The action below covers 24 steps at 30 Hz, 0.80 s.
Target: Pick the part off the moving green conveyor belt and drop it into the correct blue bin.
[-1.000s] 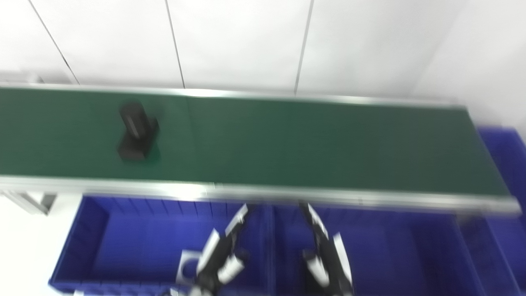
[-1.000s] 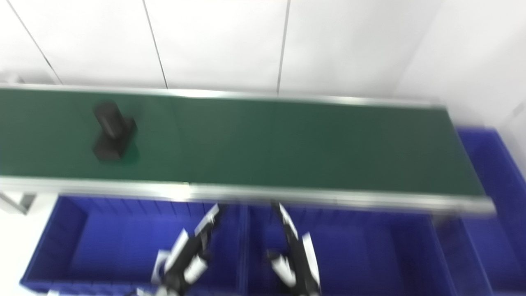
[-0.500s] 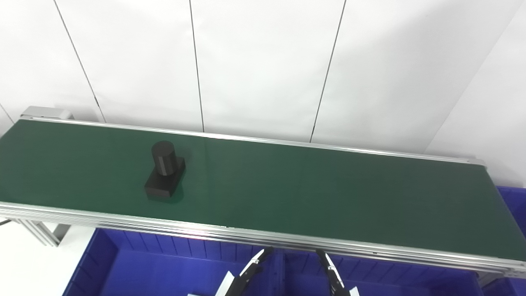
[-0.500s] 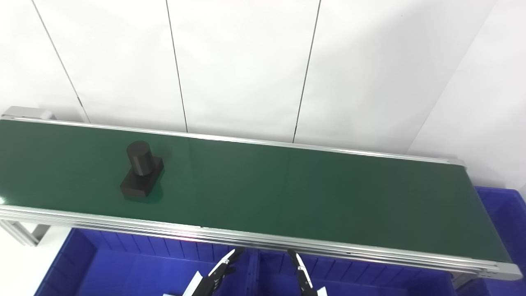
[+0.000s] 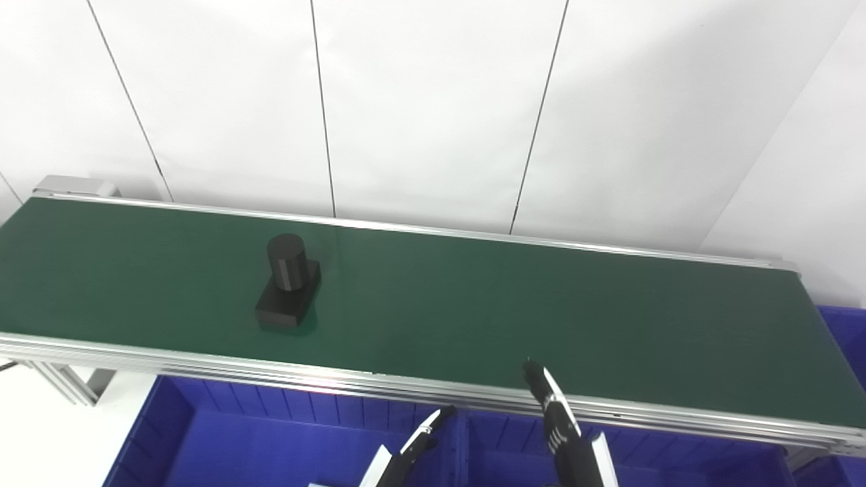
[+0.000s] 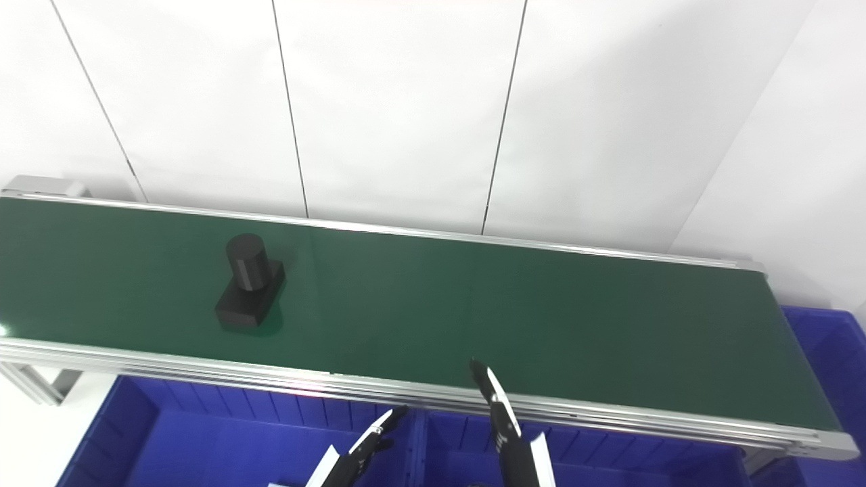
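Note:
A black part (image 5: 289, 289), an upright cylinder on a rectangular base, stands on the green conveyor belt (image 5: 541, 318), left of the middle. Only the extended fingers of my hands show at the bottom edge. My left hand (image 5: 409, 456) is low over the blue bins, below the belt's near rail, with nothing in it. My right hand (image 5: 558, 426) is higher, and its fingertip reaches over the belt's near edge, well right of the part. It holds nothing.
Blue bins sit below the belt's near rail: one on the left (image 5: 257, 433), one on the right (image 5: 676, 460). Another blue bin (image 6: 825, 352) sits past the belt's right end. A white panelled wall stands behind the belt.
The camera tilted up after the first frames. The part has ridden a little to the right on the belt. My right hand has risen to the belt's near edge; my left hand has stayed low.

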{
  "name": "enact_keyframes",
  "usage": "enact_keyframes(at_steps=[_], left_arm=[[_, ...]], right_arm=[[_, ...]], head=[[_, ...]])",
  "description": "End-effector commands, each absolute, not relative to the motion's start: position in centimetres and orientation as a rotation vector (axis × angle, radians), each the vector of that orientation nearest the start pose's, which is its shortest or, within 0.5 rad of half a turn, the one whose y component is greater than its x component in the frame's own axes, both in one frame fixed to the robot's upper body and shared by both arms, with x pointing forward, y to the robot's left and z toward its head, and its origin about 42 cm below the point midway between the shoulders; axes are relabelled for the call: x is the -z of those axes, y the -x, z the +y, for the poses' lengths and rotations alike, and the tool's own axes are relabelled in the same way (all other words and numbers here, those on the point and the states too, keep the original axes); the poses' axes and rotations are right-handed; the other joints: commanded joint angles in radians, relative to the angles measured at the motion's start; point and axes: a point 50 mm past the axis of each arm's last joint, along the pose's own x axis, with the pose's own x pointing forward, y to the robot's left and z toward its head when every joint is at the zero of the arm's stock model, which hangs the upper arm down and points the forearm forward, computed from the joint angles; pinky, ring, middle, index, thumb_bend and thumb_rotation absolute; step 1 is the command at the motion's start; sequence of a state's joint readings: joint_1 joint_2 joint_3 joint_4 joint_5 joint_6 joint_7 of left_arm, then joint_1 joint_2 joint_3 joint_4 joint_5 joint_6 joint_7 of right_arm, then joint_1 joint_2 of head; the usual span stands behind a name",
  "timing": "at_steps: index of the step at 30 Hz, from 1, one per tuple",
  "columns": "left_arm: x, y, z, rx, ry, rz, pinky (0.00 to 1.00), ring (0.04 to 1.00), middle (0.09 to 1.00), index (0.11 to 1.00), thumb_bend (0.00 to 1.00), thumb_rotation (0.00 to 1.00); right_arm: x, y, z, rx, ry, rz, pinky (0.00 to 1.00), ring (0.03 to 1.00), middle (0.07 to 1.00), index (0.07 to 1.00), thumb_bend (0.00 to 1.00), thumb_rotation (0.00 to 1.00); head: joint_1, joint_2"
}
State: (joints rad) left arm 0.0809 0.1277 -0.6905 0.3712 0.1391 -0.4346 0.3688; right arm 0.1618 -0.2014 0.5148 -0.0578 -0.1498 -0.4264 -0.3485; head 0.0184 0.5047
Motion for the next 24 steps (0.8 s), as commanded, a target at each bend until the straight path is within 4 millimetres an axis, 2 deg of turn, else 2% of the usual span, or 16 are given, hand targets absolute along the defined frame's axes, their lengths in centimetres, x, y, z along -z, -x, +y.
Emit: enact_keyframes(at_steps=[1, 8, 15, 17, 19, 20, 24], left_arm=[[-0.5, -19.0, 10.4, 0.371, -0.167, -0.085, 0.90, 0.955, 0.966, 0.937, 0.86, 0.95], [-0.3, -19.2, 9.8, 0.370, -0.172, -0.083, 0.90, 0.958, 0.967, 0.937, 0.87, 0.94], [-0.4, -19.6, 9.4, 0.365, -0.169, -0.089, 0.90, 0.958, 0.968, 0.938, 0.85, 0.92], [-0.4, -19.7, 9.3, 0.365, -0.171, -0.093, 0.90, 0.957, 0.969, 0.939, 0.85, 0.92], [-0.4, -19.7, 9.1, 0.366, -0.170, -0.096, 0.89, 0.951, 0.967, 0.939, 0.83, 0.91], [-0.4, -19.8, 9.1, 0.366, -0.168, -0.095, 0.89, 0.951, 0.967, 0.939, 0.83, 0.91], [-0.4, -19.8, 8.9, 0.363, -0.171, -0.098, 0.88, 0.947, 0.964, 0.935, 0.85, 0.91]], right_arm=[[-11.7, -21.5, -15.2, -0.219, 0.098, -0.480, 0.94, 0.939, 0.940, 0.943, 0.97, 1.00], [-13.2, -26.4, -16.0, -0.230, 0.078, -0.520, 0.96, 0.936, 0.941, 0.939, 0.97, 0.95], [-13.5, -31.7, -16.8, -0.197, 0.104, -0.506, 0.91, 0.916, 0.922, 0.929, 0.96, 0.89], [-13.8, -33.1, -16.9, -0.196, 0.117, -0.510, 0.91, 0.915, 0.920, 0.929, 0.97, 0.85], [-14.3, -34.6, -16.7, -0.199, 0.121, -0.515, 0.86, 0.889, 0.916, 0.934, 1.00, 0.76], [-14.5, -35.2, -16.7, -0.202, 0.118, -0.515, 0.85, 0.886, 0.917, 0.935, 1.00, 0.74], [-15.1, -38.1, -15.9, -0.213, 0.112, -0.500, 0.82, 0.856, 0.918, 0.954, 1.00, 0.64]], head=[[0.001, -0.001], [0.007, -0.010], [0.013, -0.023], [0.014, -0.025], [0.015, -0.026], [0.016, -0.027], [0.026, -0.034]])
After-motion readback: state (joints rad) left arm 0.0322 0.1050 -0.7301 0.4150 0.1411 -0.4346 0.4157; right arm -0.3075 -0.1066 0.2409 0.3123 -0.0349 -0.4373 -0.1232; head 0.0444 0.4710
